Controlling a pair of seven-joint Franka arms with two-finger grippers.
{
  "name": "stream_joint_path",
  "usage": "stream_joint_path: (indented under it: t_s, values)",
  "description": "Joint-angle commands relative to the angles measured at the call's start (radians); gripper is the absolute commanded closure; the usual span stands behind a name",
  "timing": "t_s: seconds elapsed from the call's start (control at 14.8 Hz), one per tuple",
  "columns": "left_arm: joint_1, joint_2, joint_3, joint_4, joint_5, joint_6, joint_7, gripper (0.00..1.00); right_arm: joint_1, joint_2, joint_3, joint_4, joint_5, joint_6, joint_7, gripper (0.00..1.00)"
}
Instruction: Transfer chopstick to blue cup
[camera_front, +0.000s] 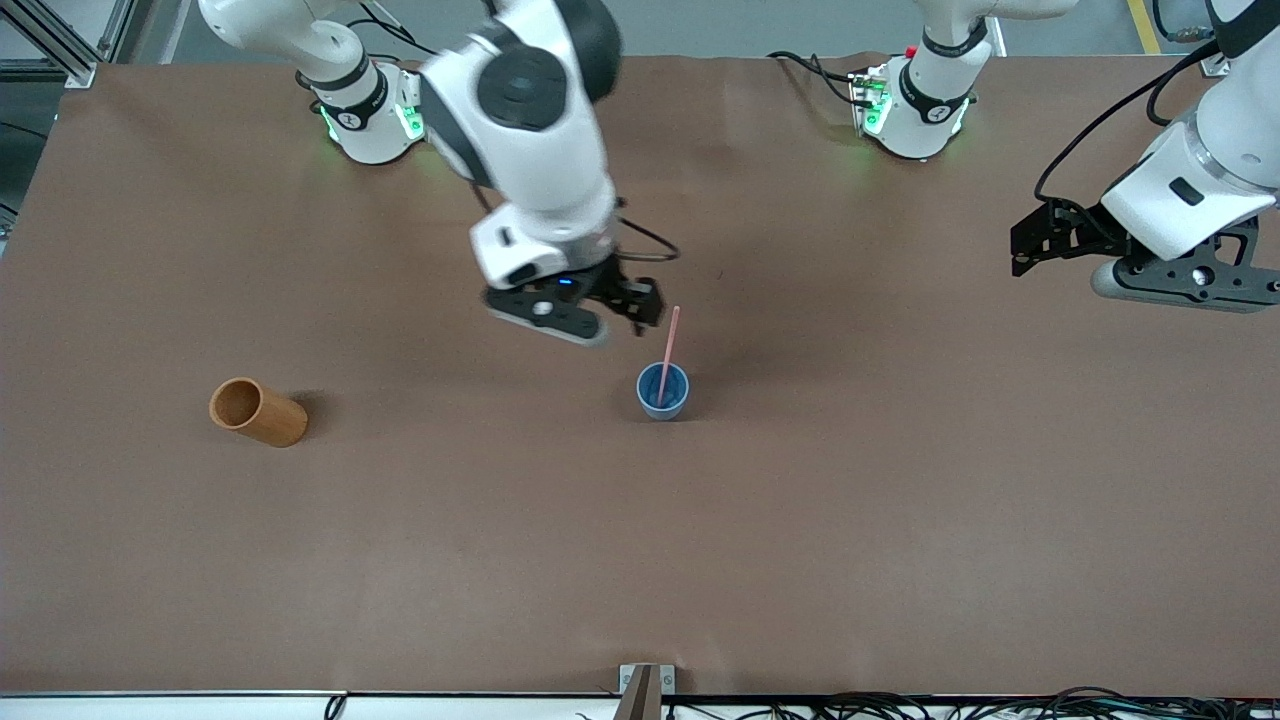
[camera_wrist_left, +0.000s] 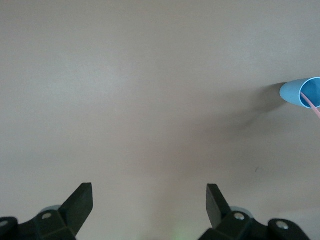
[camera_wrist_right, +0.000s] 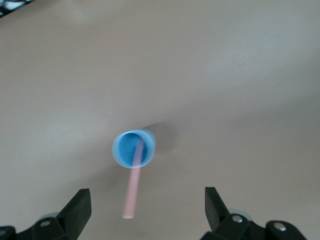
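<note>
The blue cup (camera_front: 662, 391) stands upright mid-table. The pale pink chopstick (camera_front: 669, 345) stands in it, its lower end inside and its upper end leaning out over the rim. My right gripper (camera_front: 628, 312) hangs open and empty well above and to one side of the stick's upper end. The right wrist view looks down on the cup (camera_wrist_right: 119, 150) and the chopstick (camera_wrist_right: 132, 192) between the open fingers (camera_wrist_right: 80, 202) of the right gripper (camera_wrist_right: 147, 194). My left gripper (camera_front: 1028, 245) waits open and empty over the left arm's end of the table. Its wrist view shows the left gripper (camera_wrist_left: 150, 192), the cup (camera_wrist_left: 295, 92) and the stick (camera_wrist_left: 312, 104) at the edge.
An orange-brown cylindrical cup (camera_front: 258, 412) stands upright toward the right arm's end of the table, level with the blue cup. The brown table cover (camera_front: 640, 560) spreads around both cups.
</note>
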Motion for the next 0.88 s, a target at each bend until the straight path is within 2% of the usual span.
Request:
stream_joint_path:
  t_s: [0.0,0.27,0.61,0.81]
  values:
    - [0.008,0.000,0.000,0.008,-0.008,0.004,0.010,0.00,-0.142,-0.129,0.014,-0.053,-0.013,-0.114,-0.208,0.00]
    - [0.008,0.003,0.002,0.026,-0.006,0.004,0.010,0.00,-0.308,-0.308,0.014,-0.175,-0.057,-0.126,-0.391,0.00]
    - [0.008,0.003,0.002,0.026,-0.009,0.004,0.001,0.00,-0.515,-0.549,0.014,-0.433,-0.062,-0.112,-0.661,0.00]
    - [0.008,0.003,0.002,0.026,-0.011,0.004,0.001,0.00,-0.583,-0.646,0.014,-0.568,-0.062,-0.051,-0.800,0.00]
